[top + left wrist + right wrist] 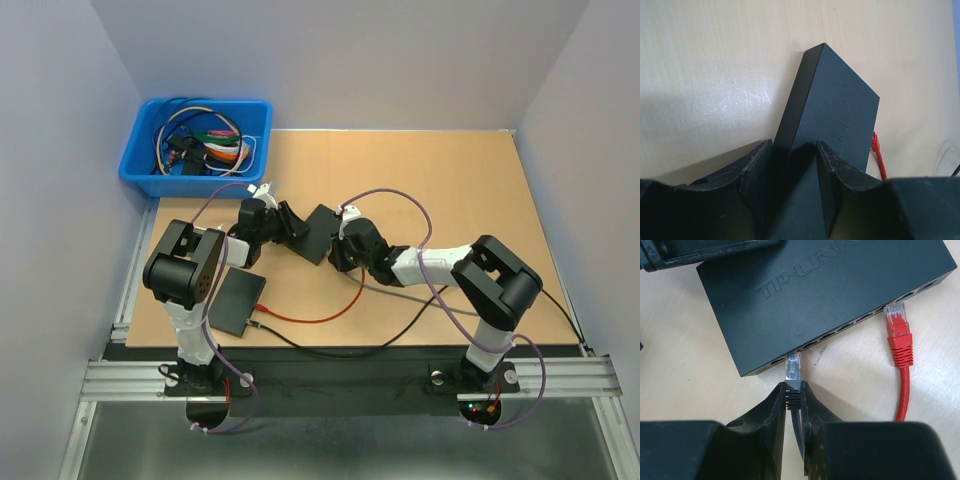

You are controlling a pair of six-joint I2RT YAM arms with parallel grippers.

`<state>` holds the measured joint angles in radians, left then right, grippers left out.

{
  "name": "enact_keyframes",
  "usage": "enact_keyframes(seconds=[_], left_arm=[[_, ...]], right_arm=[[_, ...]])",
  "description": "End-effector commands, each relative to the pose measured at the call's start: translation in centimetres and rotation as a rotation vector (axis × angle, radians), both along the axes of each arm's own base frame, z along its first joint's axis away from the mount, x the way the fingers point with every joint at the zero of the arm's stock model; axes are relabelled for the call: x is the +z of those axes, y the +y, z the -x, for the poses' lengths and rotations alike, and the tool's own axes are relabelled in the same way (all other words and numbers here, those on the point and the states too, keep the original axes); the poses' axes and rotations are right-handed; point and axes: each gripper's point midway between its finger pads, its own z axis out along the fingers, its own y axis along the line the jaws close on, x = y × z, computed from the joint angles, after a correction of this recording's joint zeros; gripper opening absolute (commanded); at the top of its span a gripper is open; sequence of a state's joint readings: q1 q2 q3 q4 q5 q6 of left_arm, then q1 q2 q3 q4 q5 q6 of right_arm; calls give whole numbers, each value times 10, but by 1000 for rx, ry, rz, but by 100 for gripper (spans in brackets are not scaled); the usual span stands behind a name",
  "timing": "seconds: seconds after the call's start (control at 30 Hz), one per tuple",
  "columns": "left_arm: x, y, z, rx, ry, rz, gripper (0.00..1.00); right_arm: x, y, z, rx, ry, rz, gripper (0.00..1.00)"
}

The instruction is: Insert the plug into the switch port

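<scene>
Plug is sitting pinched in my right gripper, both fingers squeezing its black boot, with the clear tip poking out ahead of them. Switch is held at a tilt in my left gripper directly ahead of those fingers. The tip is meeting the mouth of a port near the left end of the row in the right wrist view, and I am not able to tell whether it is entering at all. The plug's long axis is running straight away from my fingertips while the port face is running diagonally across that view, so I am judging the plug to be sitting slightly skewed to the port, not square on. My left gripper is clamping the switch from the opposite edge, fingers pressing on the housing either side and bracing it. The right arm is the one nearer the port and doing the inserting, and I am judging the push to be going along the plug's axis toward the left fingers. I am expecting to need a small twist first, or the tip risks hanging on the port lip. Red plug on its red cable is lying just beside a port further right, looking unseated, well apart from my fingers.
</scene>
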<state>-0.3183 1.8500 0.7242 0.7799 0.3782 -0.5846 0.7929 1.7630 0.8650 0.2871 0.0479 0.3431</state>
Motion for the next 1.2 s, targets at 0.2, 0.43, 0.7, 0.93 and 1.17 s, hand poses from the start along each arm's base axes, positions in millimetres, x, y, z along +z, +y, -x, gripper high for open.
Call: enact_keyframes(seconds=[0.2, 0.43, 0.7, 0.93, 1.17], left_arm=[[0, -7, 0, -37, -11, 4, 50], [-2, -7, 2, -41, -7, 0, 50], [0, -8, 1, -45, -12, 2, 50], [-1, -7, 3, -49, -10, -1, 50], [-2, -7, 2, -47, -8, -7, 50]], right_arm=[[33, 20, -16, -2, -95, -63, 1], [26, 7, -25, -73, -123, -2, 0], [32, 13, -29, -60, -133, -10, 0], [32, 5, -38, -127, -146, 12, 0], [31, -10, -35, -175, -153, 33, 0]])
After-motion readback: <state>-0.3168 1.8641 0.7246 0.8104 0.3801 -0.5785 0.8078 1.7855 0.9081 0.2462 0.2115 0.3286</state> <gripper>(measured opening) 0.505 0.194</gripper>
